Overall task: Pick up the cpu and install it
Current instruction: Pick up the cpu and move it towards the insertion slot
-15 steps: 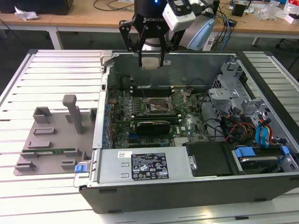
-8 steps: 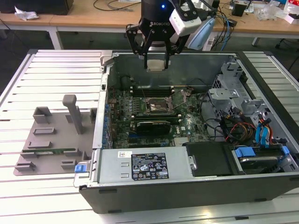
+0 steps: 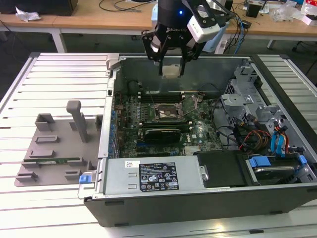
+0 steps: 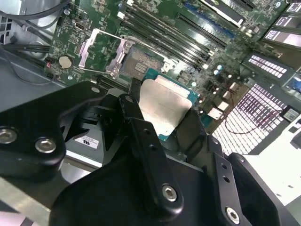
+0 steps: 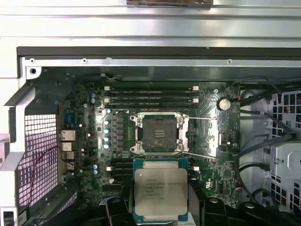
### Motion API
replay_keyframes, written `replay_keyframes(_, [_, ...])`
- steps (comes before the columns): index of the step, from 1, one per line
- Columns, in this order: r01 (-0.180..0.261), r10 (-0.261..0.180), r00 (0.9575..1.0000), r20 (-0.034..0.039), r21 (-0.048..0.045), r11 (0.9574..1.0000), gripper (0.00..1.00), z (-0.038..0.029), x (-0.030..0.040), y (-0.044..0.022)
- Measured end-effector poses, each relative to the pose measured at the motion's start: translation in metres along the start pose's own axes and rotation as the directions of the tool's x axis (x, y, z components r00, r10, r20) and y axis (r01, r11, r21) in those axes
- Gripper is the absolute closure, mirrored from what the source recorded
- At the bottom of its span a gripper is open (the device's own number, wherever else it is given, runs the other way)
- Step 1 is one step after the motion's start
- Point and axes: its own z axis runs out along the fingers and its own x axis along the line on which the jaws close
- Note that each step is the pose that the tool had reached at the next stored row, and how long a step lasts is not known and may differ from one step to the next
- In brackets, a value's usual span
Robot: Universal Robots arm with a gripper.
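My gripper (image 3: 171, 72) hangs over the open computer case (image 3: 114, 148), above the far part of the motherboard, shut on the cpu (image 3: 171, 70). The cpu (image 5: 160, 190) is a flat square chip with a pale silvery top and a green rim, held by two opposite edges between black fingers (image 4: 136, 117). In both wrist views it sits just short of the open cpu socket (image 5: 159, 134), with clear air between them. The socket (image 4: 136, 61) shows bare, and its metal load plate (image 4: 101, 49) is swung open to one side.
Memory slots (image 5: 150, 96) run beside the socket. A power supply (image 3: 153, 178) lines the near case wall, and cables and drive bays (image 3: 257, 129) fill the exterior view's right. A grey fixture (image 3: 54, 148) with a green memory stick lies on the slatted table at the exterior view's left.
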Motion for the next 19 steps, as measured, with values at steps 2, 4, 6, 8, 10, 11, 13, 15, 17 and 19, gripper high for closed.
replay_keyframes(2, [0.0,0.0,1.0,0.0,0.0,1.0,0.45,0.0027,-0.0033,0.0015])
replay_keyframes(4, [0.0,0.0,1.0,0.0,0.0001,1.0,0.45,0.0049,-0.0063,0.0028])
replay_keyframes(6, [0.0,0.0,1.0,0.0,0.0,1.0,0.45,0.0068,-0.0089,0.0039])
replay_keyframes(8, [0.0,0.0,1.0,0.0,0.0001,1.0,0.45,0.0081,-0.0103,0.0044])
replay_keyframes(10, [0.0,0.0,1.0,0.0,0.0,1.0,0.45,0.0106,-0.0132,0.0054])
replay_keyframes(11, [0.0,0.0,1.0,-0.0001,0.0002,1.0,0.45,0.0129,-0.0152,0.0061])
replay_keyframes(13, [0.0,0.0,1.0,-0.0005,0.0003,1.0,0.45,0.0198,-0.0158,0.0075])
replay_keyframes(15, [0.0,0.0,1.0,-0.001,0.0002,1.0,0.45,0.0245,-0.0182,0.0089])
replay_keyframes(17, [0.0,0.0,1.0,-0.0016,0.0003,1.0,0.45,0.0279,-0.0222,0.0099])
replay_keyframes(19, [0.0,0.0,1.0,-0.0017,0.0003,1.0,0.45,0.0284,-0.0225,0.0099])
